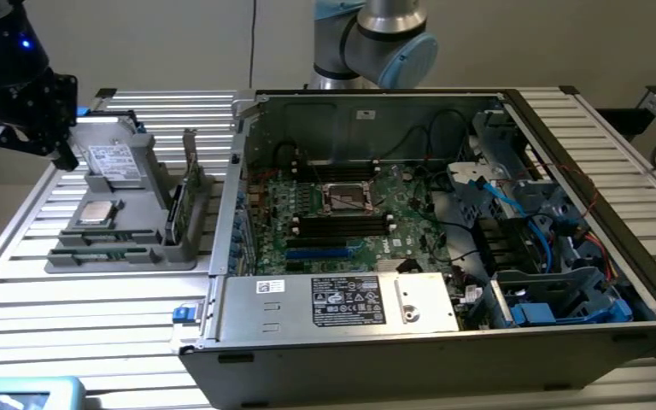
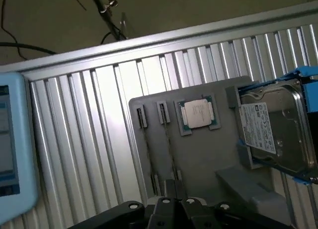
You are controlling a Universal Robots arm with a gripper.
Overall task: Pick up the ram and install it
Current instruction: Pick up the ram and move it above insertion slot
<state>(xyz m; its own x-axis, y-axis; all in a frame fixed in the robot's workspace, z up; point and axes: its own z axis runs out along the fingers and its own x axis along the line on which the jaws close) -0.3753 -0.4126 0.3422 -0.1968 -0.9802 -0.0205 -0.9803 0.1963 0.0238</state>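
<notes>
Starting with the exterior view, we see the gripper (image 1: pixel 64 152) raised off the slatted table (image 1: pixel 9 290), a dark tool held above one end of a grey tray (image 1: pixel 72 261). Its fingers are pressed together and pinch nothing. Nearest to it on the tray sits a hard drive (image 1: pixel 112 162). Farther from the gripper comes a processor (image 1: pixel 98 213). Past that, at the tray end most distant from the gripper, is the ram (image 1: pixel 106 254), a thin green stick set on edge in its slot (a second stick like it sits just beside it). Gripper and ram are well apart. A taller card (image 1: pixel 182 205) stands upright on the tray's side away from the gripper, next to an open computer case (image 1: pixel 419 359) whose motherboard (image 1: pixel 340 213) lies bare inside. The arm (image 1: pixel 374 43) rises behind the case.

Turning to the wrist view, we find the gripper (image 2: pixel 171 209) closed and empty, with the tray (image 2: pixel 208 159) below it. The ram (image 2: pixel 169 149) shows as a thin edge running away from the fingers to a small clip, its twin alongside; how far beneath the fingers it sits we cannot tell. The processor (image 2: pixel 196 114) rests in its recess just beside that clip, and the hard drive (image 2: pixel 273 129) lies beyond it, label up. A pale blue device (image 2: pixel 10 139) lies on the table (image 2: pixel 89 139), well apart from the tray.
</notes>
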